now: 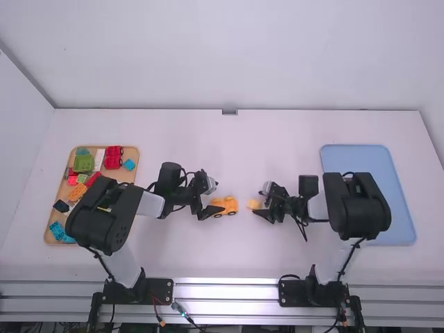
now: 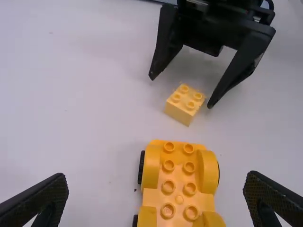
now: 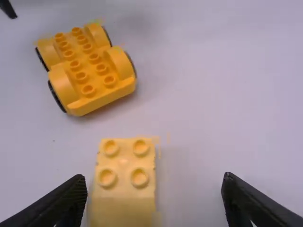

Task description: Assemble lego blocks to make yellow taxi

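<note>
In the high view my left gripper is at the left end of the orange-yellow wheeled base; my right gripper is at the small yellow block. In the left wrist view the left gripper stands open, the studded base lying between its spread fingers without contact, and the block sits beyond it near the other gripper. The right wrist view has the right gripper open too, with the light yellow 2x2 block between its fingers, nearer the left one, and the base farther off.
At the left, a wooden tray holds several loose blocks in red, green, blue and orange, partly under the left arm. A blue tray lies at the right, partly covered by the right arm.
</note>
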Controlling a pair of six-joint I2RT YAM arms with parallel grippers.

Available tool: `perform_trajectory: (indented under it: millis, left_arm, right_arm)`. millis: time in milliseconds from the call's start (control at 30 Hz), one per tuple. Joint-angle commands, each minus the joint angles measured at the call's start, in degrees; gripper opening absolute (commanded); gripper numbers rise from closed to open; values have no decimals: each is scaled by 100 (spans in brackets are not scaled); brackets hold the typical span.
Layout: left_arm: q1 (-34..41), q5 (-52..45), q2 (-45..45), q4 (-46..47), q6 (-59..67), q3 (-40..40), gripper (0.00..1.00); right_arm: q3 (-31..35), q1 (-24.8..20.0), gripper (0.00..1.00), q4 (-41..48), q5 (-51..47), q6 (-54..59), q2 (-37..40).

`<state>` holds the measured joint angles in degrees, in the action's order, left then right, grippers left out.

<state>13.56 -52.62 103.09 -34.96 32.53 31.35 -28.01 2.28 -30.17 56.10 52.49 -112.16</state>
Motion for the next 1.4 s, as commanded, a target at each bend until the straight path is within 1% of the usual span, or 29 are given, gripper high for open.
perform_trajectory:
  millis: [0, 33, 67, 133, 167, 233, 333, 367, 433, 467, 600, 700, 867, 900, 933, 1133, 1167, 1200, 1367]
  left_arm:
    - [7, -90, 44, 24, -22, 87, 99]
    - [-7, -85, 44, 22, -20, 87, 99]
    - [-7, -85, 44, 22, -20, 87, 99]
    - [0, -83, 44, 22, -22, 87, 99]
    - [0, -83, 44, 22, -22, 87, 99]
    - [-2, -83, 44, 26, -22, 87, 99]
    - [-2, -83, 44, 42, -20, 90, 99]
    - [0, -81, 44, 44, -20, 90, 99]
    - [0, -87, 44, 46, -20, 90, 99]
    - [0, -83, 44, 46, -22, 90, 99]
    - [0, -81, 44, 39, -17, 90, 99]
    - [0, -85, 44, 68, -20, 87, 99]
    - [7, -31, 44, 175, -17, 87, 99]
    - [17, -22, 44, 197, -17, 87, 99]
    - [44, -24, 44, 214, -15, 85, 99]
    - [37, -35, 153, 214, -15, 85, 99]
    - [37, -90, 197, 214, -17, 85, 99]
    - [39, -179, 247, 212, -15, 85, 99]
    - [46, -94, 317, 210, 24, 83, 99]
  right_arm:
    - [-109, 0, 71, 22, 328, 46, -216]
    - [-140, 0, 68, 15, 330, 50, -269]
    - [-144, -2, 67, 15, 326, 55, -273]
    - [-179, 0, 60, 120, 306, 210, -295]
    - [-177, 0, 59, 129, 306, 225, -295]
    - [-140, -2, 54, 37, 328, 223, -293]
    - [-127, 0, 50, 52, 293, 280, -293]
    - [-127, 0, 47, 83, 280, 323, -293]
    - [-122, 2, 47, 68, 295, 328, -293]
    - [-120, 15, 44, 59, 302, 326, -293]
    - [-129, 131, 42, 57, 192, 352, -293]
    - [-127, 251, 37, -7, 44, 348, -293]
    - [-129, 352, 33, -146, 46, 321, -293]
    - [-129, 343, 31, -186, 52, 295, -293]
    - [-122, 323, 26, -254, 52, 216, -293]
    - [-131, 323, 27, -308, 114, 170, -260]
    - [-127, 323, 27, -293, 107, 173, -210]
    - [-127, 323, 29, -234, 109, 140, -114]
    - [-120, 400, 27, -157, 70, -15, 315]
